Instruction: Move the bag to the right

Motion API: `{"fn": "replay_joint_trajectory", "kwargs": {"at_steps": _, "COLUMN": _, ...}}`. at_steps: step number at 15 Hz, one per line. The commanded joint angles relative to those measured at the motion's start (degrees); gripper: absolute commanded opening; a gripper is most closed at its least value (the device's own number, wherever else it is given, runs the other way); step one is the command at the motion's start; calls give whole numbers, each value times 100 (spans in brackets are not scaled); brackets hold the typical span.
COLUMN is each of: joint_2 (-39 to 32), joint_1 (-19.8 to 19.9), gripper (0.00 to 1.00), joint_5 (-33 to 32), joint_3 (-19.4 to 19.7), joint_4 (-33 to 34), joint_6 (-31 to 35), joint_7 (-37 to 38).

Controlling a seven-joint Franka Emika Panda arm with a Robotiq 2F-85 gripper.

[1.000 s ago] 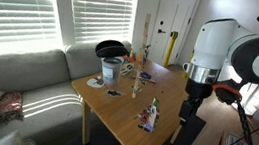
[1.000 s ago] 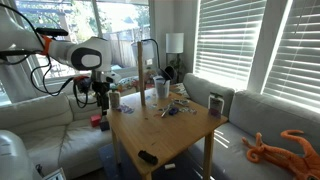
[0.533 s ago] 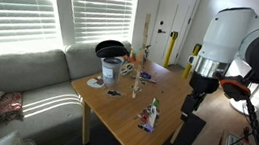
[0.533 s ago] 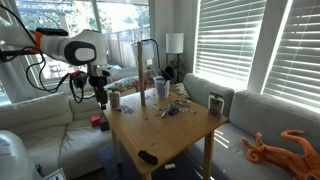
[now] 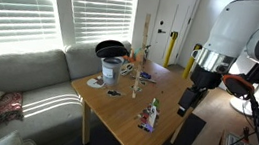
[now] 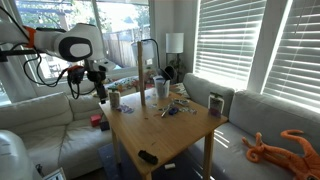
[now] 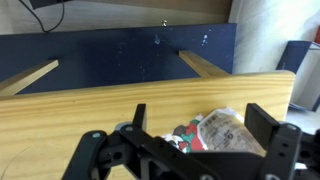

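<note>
The gripper (image 7: 200, 115) is released: in the wrist view its two fingers (image 7: 262, 122) are spread wide and hold nothing. In the gap below them lies the bag (image 7: 218, 128), a whitish pouch with green and red print. It rests on the wooden table (image 7: 70, 110), close to the table's edge. No contact between the fingers and the bag can be seen. Past the edge there is a dark blue surface (image 7: 120, 50) with two pale wooden table legs on it.

In an exterior view, the gripper (image 5: 188, 100) hangs raised over the table side nearest the robot arm (image 5: 236, 41). It is near the bag (image 5: 150, 115) but apart from it. The bag sits on the near end of the table (image 5: 125, 107), well apart from the other items.

Further along the tabletop stands a silver can (image 5: 111, 70), with small loose items (image 5: 145, 78) beside it. A dark bowl (image 5: 109, 48) is on top of the can at the far end. Beyond the table is a pale sofa (image 5: 28, 79) under closed window blinds (image 5: 28, 4).
</note>
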State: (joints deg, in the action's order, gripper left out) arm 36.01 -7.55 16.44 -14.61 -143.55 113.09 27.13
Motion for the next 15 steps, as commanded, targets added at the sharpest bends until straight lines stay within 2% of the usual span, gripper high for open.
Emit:
{"fn": "replay_joint_trajectory", "kwargs": {"at_steps": 1, "joint_2": 171, "joint_1": 95, "gripper": 100, "joint_5": 376, "joint_3": 0, "joint_4": 373, "joint_6": 257, "joint_7": 585}}
{"fn": "replay_joint_trajectory", "kwargs": {"at_steps": 3, "joint_2": 166, "joint_1": 197, "gripper": 100, "joint_5": 405, "joint_3": -30, "joint_4": 563, "joint_6": 510, "joint_7": 932}}
{"fn": "replay_joint_trajectory", "kwargs": {"at_steps": 9, "joint_2": -291, "joint_1": 304, "gripper": 100, "joint_5": 470, "joint_3": -145, "joint_4": 675, "joint_6": 1819, "joint_7": 1907}}
{"fn": "replay_joint_trajectory", "kwargs": {"at_steps": 12, "joint_2": -622, "joint_1": 193, "gripper": 100, "joint_5": 469, "joint_3": -105, "joint_4": 715, "joint_6": 2020, "joint_7": 2076}}
{"fn": "replay_joint_trajectory", "kwargs": {"at_steps": 15, "joint_2": -890, "joint_1": 132, "gripper": 100, "joint_5": 398, "joint_3": -111, "joint_4": 778, "joint_6": 1895, "joint_7": 2200}}
